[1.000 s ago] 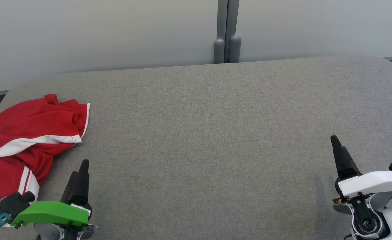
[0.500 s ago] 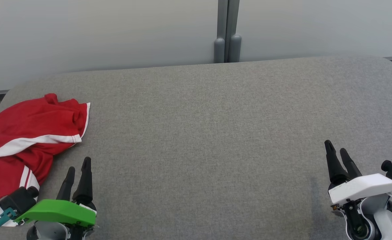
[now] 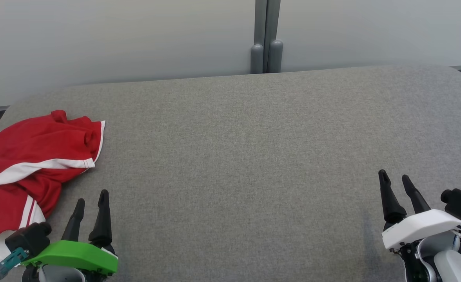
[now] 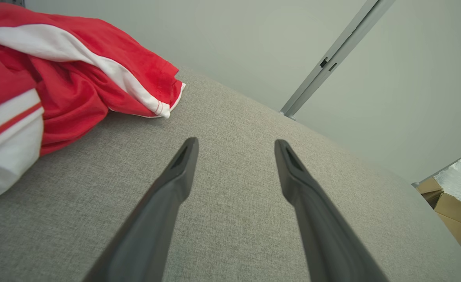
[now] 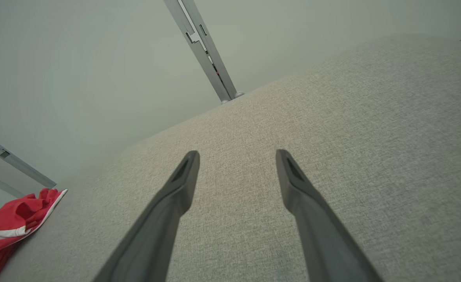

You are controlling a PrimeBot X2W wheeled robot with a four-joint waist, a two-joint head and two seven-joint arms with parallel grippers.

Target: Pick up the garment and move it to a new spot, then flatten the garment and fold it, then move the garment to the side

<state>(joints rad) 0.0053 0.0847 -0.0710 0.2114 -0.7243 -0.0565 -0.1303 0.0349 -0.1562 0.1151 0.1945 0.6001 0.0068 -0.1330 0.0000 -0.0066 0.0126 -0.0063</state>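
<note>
Garment [image 3: 30, 156], red with white stripes, is seen crumpled at 9 o'clock in the head view. It lies on the left end of the grey padded table [image 3: 254, 156] and is partly cut off by the frame edge.

At 7 o'clock the left gripper [image 3: 92, 196], green-shelled, is seen with its fingers spread wide and nothing held between them. It is placed just beside the garment, at the garment's 4 o'clock; contact with the cloth cannot be told.

At 4 o'clock the right gripper [image 3: 393, 174], white-shelled, is seen with its fingers also spread wide and nothing gripped. It is set well apart from the garment, across the table.

In the left wrist view the garment [image 4: 69, 78] is found at 10 o'clock, its white-striped hem corner resting on the table near the fingertips, and bare table fabric is seen between the two fingers. Cardboard boxes [image 4: 446, 199] are glimpsed at 4 o'clock, beyond the table edge.

In the right wrist view the garment [image 5: 7, 227] is seen far off at 8 o'clock.

A grey post [image 3: 265, 35] is seen at 12 o'clock in the head view, behind the table against a pale wall [image 3: 117, 39].
</note>
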